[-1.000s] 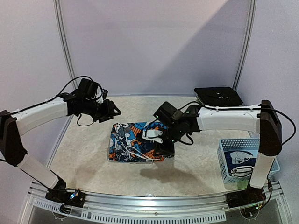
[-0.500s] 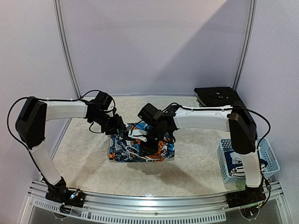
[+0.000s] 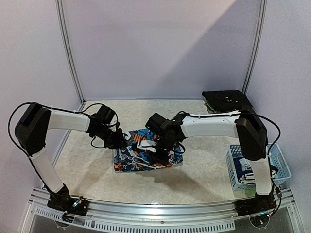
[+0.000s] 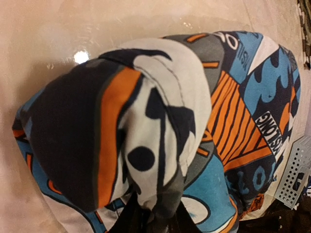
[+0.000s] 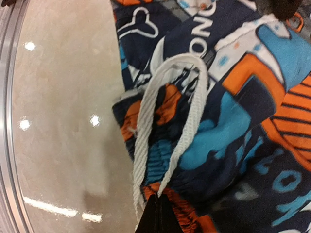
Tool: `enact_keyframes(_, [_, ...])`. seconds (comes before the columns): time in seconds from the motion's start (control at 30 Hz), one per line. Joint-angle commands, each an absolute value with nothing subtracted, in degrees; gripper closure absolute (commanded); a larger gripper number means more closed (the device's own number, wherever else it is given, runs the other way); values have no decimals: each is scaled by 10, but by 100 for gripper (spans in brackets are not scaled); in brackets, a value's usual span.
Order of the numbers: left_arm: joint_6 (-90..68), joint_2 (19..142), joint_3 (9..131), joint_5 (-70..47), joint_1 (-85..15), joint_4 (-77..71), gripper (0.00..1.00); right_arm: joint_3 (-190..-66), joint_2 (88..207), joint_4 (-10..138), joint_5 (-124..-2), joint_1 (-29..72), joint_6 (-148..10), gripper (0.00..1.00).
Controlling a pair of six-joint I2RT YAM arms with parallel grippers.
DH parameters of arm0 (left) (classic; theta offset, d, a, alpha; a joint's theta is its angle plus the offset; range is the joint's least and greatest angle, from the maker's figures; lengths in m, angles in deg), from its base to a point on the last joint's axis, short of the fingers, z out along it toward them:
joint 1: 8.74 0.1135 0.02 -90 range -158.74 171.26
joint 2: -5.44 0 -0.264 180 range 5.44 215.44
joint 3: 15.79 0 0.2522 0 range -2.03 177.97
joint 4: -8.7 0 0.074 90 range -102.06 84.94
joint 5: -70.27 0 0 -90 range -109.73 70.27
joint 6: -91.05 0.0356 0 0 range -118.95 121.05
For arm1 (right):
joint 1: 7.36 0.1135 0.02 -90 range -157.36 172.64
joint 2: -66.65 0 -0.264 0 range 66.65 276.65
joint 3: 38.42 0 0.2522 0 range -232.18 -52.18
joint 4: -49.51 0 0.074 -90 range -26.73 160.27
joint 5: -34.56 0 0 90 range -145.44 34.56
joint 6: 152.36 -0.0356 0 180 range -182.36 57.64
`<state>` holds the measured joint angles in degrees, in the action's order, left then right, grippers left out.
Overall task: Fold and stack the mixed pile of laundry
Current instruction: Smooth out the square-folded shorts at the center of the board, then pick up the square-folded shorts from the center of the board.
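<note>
the left gripper point(image 3: 120, 140) was clamped on a raised, bunched-up fold at the left edge of the cartoon-print garment point(image 3: 133, 158). the right gripper point(image 3: 158, 148) was pinched together on the same garment nearer its middle, at the waistband edge where the white drawstring point(image 5: 180, 59) ran into the tips. the garment lay mid-table point(image 3: 82, 165) between both arms. a pale blue basket point(image 3: 232, 162) stood well apart on the right, holding a black-and-white printed piece point(image 3: 249, 171).
</note>
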<state>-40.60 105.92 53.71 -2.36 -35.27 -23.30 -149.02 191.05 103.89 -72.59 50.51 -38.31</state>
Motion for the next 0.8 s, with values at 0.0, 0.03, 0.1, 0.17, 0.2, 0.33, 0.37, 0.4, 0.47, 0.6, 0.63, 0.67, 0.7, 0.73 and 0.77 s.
enact_keyframes(0.0, [-383,1036,518,-34,-356,-222,82,-1428,1821,1037,-756,518,-379,100])
enact_keyframes(0.03, [-382,1037,512,-35,-357,-221,82,-1417,1811,1041,-760,521,-373,100])
enact_keyframes(0.1, [-382,1039,503,-35,-356,-215,82,-1390,1793,1050,-765,531,-358,100])
enact_keyframes(0.17, [-382,1041,495,-38,-356,-210,81,-1358,1783,1051,-760,541,-337,100])
enact_keyframes(0.2, [-384,1042,491,-39,-356,-207,82,-1343,1783,1052,-755,545,-330,100])
enact_keyframes(0.33, [-385,1042,497,-48,-356,-234,74,-1340,1805,1083,-744,546,-328,67])
enact_keyframes(0.37, [-379,1036,505,-50,-356,-249,73,-1336,1803,1084,-737,541,-329,60])
enact_keyframes(0.4, [-372,1028,513,-52,-356,-264,71,-1333,1788,1082,-733,532,-335,53])
enact_keyframes(0.47, [-360,1002,531,-72,-356,-300,60,-1333,1757,1074,-729,503,-349,40])
enact_keyframes(0.6, [-331,953,581,-98,-356,-363,40,-1337,1698,1025,-749,409,-415,3])
enact_keyframes(0.63, [-328,942,591,-107,-357,-374,38,-1332,1684,1004,-762,386,-443,1])
enact_keyframes(0.67, [-327,931,596,-116,-358,-381,37,-1328,1679,981,-778,358,-465,1])
enact_keyframes(0.7, [-330,919,600,-126,-359,-385,36,-1329,1679,967,-797,332,-498,1])
enact_keyframes(0.73, [-333,910,603,-135,-362,-386,36,-1336,1693,962,-812,309,-540,1])
enact_keyframes(0.77, [-336,902,608,-146,-366,-389,35,-1346,1706,958,-801,291,-564,1])
